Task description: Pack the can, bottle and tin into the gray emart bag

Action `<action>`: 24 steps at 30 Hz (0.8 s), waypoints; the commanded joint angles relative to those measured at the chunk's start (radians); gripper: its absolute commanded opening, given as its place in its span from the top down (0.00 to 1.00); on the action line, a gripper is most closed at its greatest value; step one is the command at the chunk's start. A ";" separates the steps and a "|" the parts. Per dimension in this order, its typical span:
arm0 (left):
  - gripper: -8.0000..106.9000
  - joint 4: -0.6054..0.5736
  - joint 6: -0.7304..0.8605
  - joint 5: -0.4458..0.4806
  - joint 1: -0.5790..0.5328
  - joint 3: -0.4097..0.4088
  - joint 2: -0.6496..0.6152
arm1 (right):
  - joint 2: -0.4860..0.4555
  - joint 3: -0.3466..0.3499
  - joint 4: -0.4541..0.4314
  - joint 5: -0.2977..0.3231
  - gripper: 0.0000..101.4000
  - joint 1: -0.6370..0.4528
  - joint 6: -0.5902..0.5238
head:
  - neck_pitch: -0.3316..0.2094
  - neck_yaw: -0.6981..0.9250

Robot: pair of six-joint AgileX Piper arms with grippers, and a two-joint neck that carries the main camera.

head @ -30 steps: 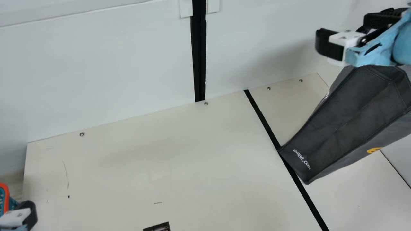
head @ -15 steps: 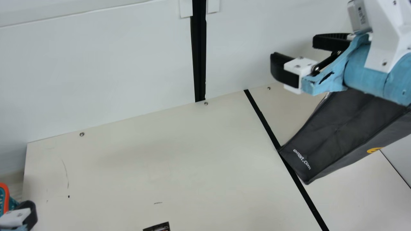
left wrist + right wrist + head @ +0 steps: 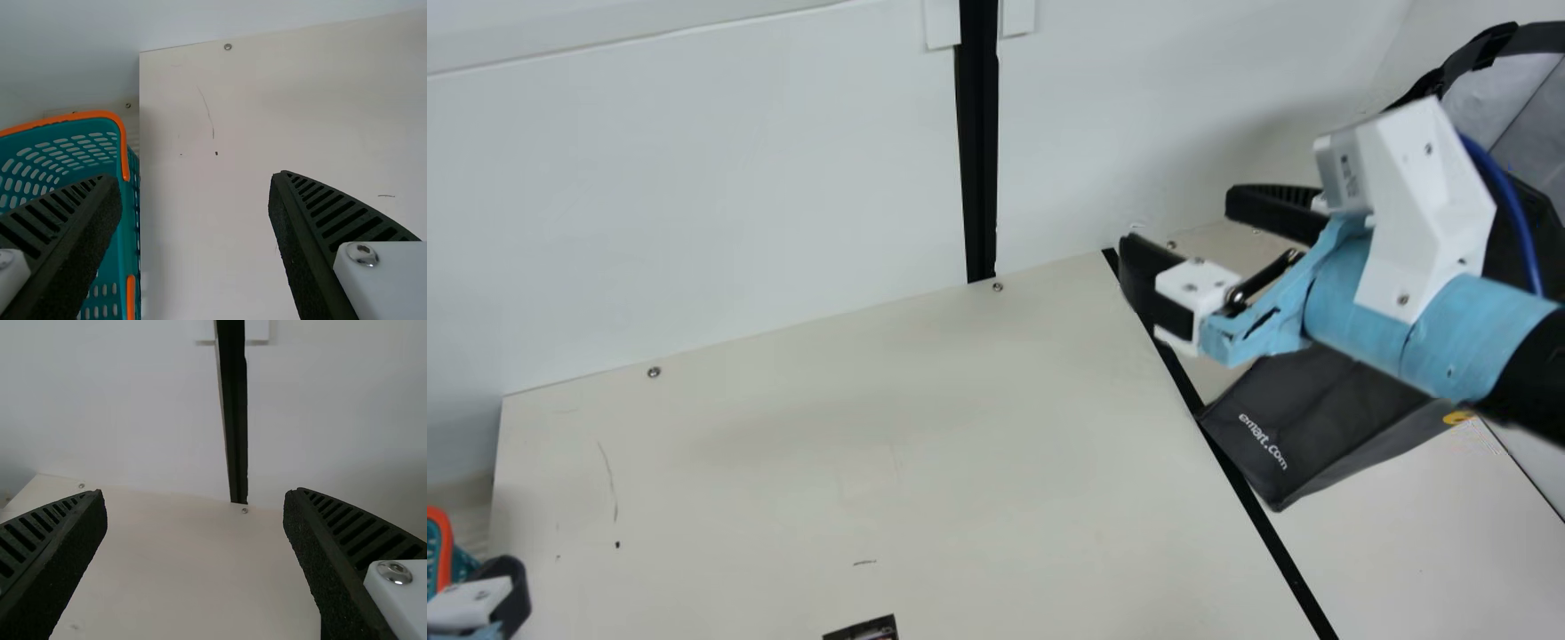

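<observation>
My right gripper [image 3: 1172,218] hangs in front of the gray emart bag [image 3: 1298,427], fingers spread with nothing between them, at the main view's right. The bag stands tilted in that view, its upper part partly covered by the arm and its dark handle at the upper right. In the right wrist view the same gripper [image 3: 195,495] is wide apart. My left gripper [image 3: 503,587] shows in part at the main view's lower left corner; in the left wrist view this gripper [image 3: 195,179] stands open and holds nothing.
A teal basket with an orange rim [image 3: 73,117] lies beside the left gripper, at the table's [image 3: 827,480] left end. A small dark printed item [image 3: 867,629] is cut off by the main view's bottom edge. White walls rise behind, with a black vertical strip [image 3: 980,160].
My right arm has come in from the upper right, moving left and down in the main view, in front of the bag. The left gripper and the bag's base have kept still.
</observation>
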 commanded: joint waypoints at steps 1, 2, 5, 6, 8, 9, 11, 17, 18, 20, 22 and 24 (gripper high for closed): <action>0.15 0.000 0.000 0.000 0.000 0.000 0.000 | -0.021 0.068 0.014 -0.011 0.10 0.005 -0.016 | -0.023 -0.001; 0.15 0.000 0.000 0.000 0.000 0.000 0.000 | -0.031 0.087 0.022 -0.017 0.10 0.010 -0.024 | -0.023 -0.001; 0.15 0.000 0.000 0.000 0.000 0.000 0.000 | -0.058 0.140 0.048 -0.030 0.10 0.018 -0.048 | -0.023 -0.001; 0.15 0.000 0.000 0.000 0.000 0.000 0.000 | -0.067 0.155 0.056 -0.033 0.10 0.020 -0.054 | -0.023 -0.001; 0.15 0.000 0.000 0.000 0.000 0.000 0.000 | -0.084 0.186 0.072 -0.038 0.10 0.024 -0.066 | -0.023 -0.001; 0.15 0.000 0.000 0.000 0.000 0.000 0.000 | -0.092 0.200 0.081 -0.040 0.10 0.025 -0.071 | -0.023 -0.001; 0.15 0.000 0.000 0.000 0.000 0.000 0.000 | -0.095 0.190 0.083 -0.043 0.10 0.025 -0.074 | -0.023 -0.001; 0.15 0.000 0.000 0.000 0.000 0.000 0.000 | -0.104 0.217 0.090 -0.048 0.10 0.025 -0.076 | -0.023 -0.001; 0.15 0.000 0.000 0.000 0.000 0.000 0.000 | -0.104 0.217 0.090 -0.048 0.10 0.025 -0.076 | -0.023 -0.001; 0.15 0.000 0.000 0.000 0.000 0.000 0.000 | -0.105 0.217 0.090 -0.049 0.10 0.025 -0.076 | -0.023 -0.001; 0.15 0.000 0.000 0.000 0.000 0.000 0.000 | -0.105 0.217 0.090 -0.049 0.10 0.025 -0.076 | -0.023 -0.001; 0.15 0.000 0.000 0.000 0.000 0.000 0.000 | -0.105 0.217 0.090 -0.049 0.10 0.025 -0.076 | -0.023 -0.001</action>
